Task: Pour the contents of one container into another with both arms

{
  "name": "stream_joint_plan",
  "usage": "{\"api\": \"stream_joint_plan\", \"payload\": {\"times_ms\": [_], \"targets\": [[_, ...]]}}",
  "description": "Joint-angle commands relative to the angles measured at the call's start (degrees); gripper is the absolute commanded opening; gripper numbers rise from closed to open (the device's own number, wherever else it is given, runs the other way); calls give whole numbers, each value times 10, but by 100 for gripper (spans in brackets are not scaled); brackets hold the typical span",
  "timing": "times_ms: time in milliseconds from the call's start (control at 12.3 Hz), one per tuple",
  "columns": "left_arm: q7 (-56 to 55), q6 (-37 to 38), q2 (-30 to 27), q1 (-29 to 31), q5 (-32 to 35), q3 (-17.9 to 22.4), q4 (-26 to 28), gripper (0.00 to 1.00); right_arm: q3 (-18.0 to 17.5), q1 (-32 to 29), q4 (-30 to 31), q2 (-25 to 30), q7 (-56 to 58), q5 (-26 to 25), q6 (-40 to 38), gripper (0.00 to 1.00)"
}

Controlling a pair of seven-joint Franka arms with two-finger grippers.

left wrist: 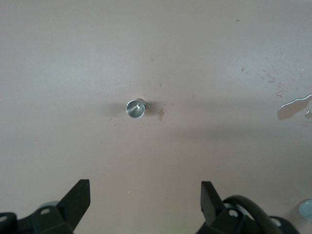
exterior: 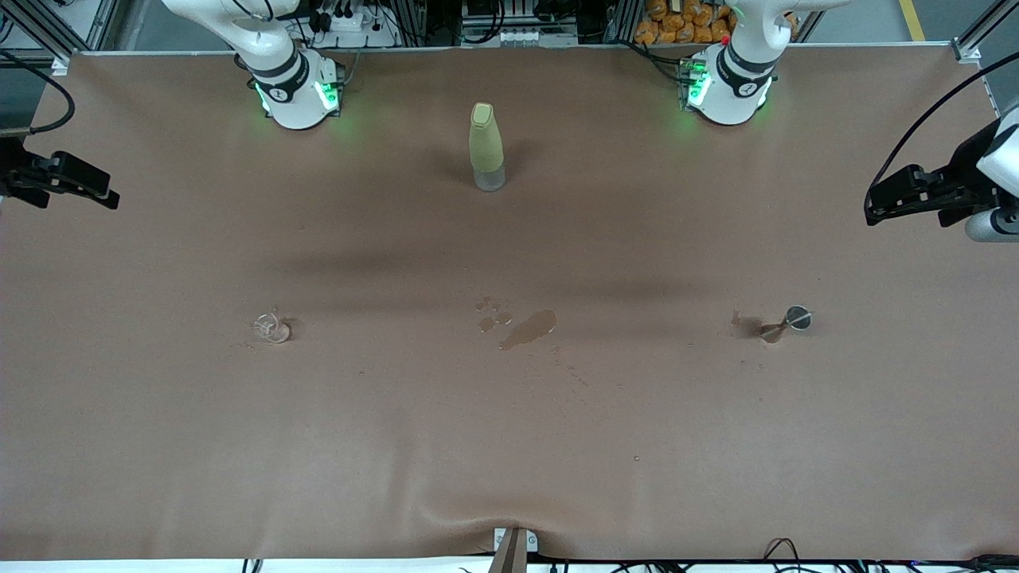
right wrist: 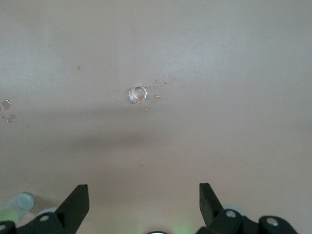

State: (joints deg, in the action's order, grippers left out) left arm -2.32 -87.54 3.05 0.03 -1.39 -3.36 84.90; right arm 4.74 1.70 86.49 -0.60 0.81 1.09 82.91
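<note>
While both arms hang high at the table's ends, nothing is being gripped:

Left gripper (left wrist: 145,202): seen up over the table's edge at the left arm's end; fingers (left wrist: 78,197) spread wide, nothing held betw. them.

Right gripper (right wrist: 144,202): seen up at the right arm's end of the table; fingers (right wrist: 77,202) spread wide too, empty.

Clear glass cup (exterior: 271,327): found on the table toward the right arm's end, well apart from both grippers; small droplets seen just beside it. Also seen in right wrist view (right wrist: 138,94).

Grey-rimmed cup (exterior: 797,318): found on the table toward the left arm's end; round rim seen from above in left wrist view (left wrist: 136,108), small wet mark beside it.

Bottle (exterior: 486,146): yellow-green, upright, approx. mid-table betw. the two bases, farther from the front camera than both cups.

Spill (exterior: 529,328): wet patch w/ a few drops, seen mid-table betw. the cups, nearer the camera than the bottle.

Table (exterior: 509,446): brown cover, slightly wrinkled at the near edge.
</note>
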Motion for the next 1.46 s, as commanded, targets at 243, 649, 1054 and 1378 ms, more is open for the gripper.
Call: {"api": "stream_joint_plan", "payload": {"times_ms": [243, 649, 1054, 1378], "targets": [[-1, 7, -6, 0, -5, -5, 1, 100, 8, 8, 2, 2, 6, 1, 1, 100], [8, 6, 1, 1, -6, -4, -3, 100, 8, 5, 0, 1, 5, 0, 3, 100], [54, -17, 15, 19, -12, 0, -2, 100, 8, 8, -7, 0, -1, -4, 0, 100], [167, -18, 42, 51, -13, 0, -2, 100, 8, 1, -19, -5, -2, -1, -1, 100]]}}
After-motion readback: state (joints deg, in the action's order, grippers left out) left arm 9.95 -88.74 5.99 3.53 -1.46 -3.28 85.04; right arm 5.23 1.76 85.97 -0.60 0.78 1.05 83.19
